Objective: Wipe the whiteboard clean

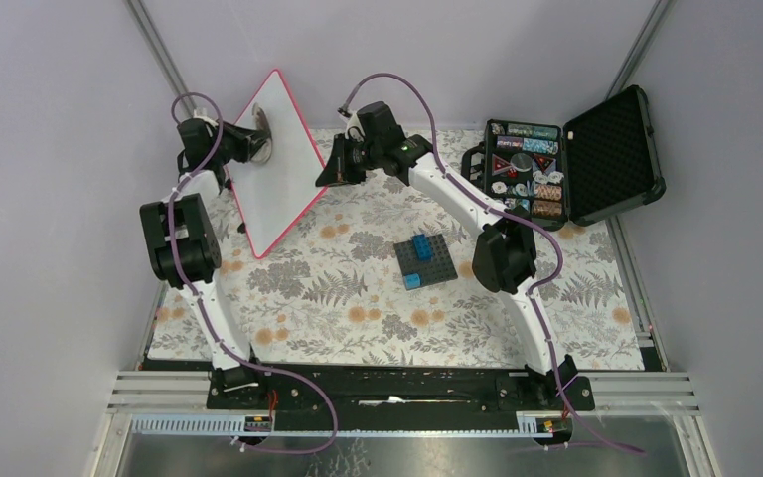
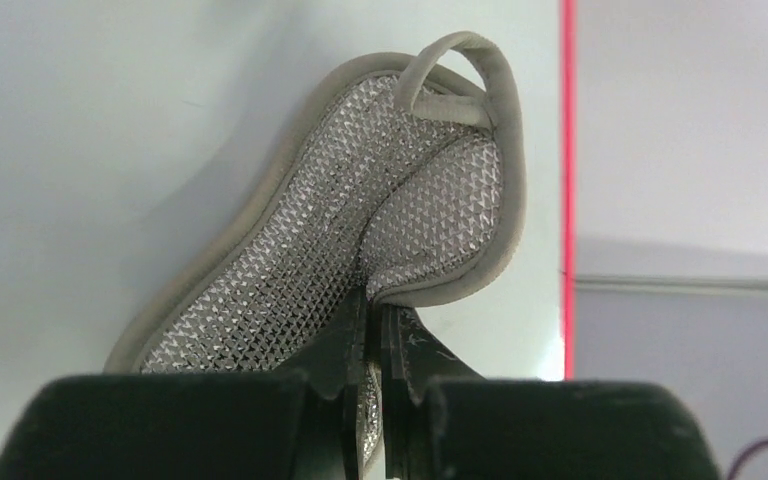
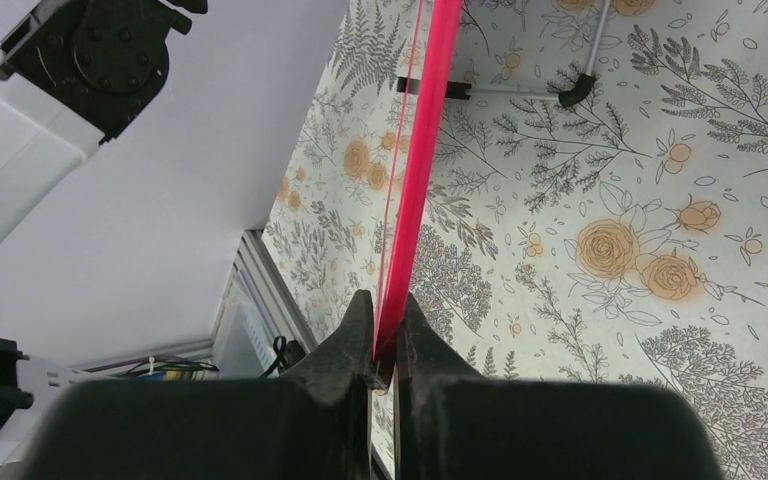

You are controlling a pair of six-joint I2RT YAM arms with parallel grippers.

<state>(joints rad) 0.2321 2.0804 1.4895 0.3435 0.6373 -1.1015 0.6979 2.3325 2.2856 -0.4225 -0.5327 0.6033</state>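
Observation:
The whiteboard (image 1: 280,189), white with a red-pink frame, stands tilted on one corner at the back left of the floral mat. No writing shows on its face (image 2: 80,120). My left gripper (image 1: 254,145) is shut on a grey mesh cloth (image 2: 360,230) with a sewn loop, and the cloth lies flat against the board's face near its red edge (image 2: 567,180). My right gripper (image 1: 326,177) is shut on the board's right edge, with the red frame (image 3: 422,170) pinched between its fingertips (image 3: 358,330).
A dark baseplate (image 1: 427,260) with blue bricks lies mid-mat. An open black foam-lined case (image 1: 568,164) full of small parts stands at the back right. The floral mat (image 1: 358,308) covers the table. A thin metal rod (image 3: 520,92) lies on the mat beyond the board.

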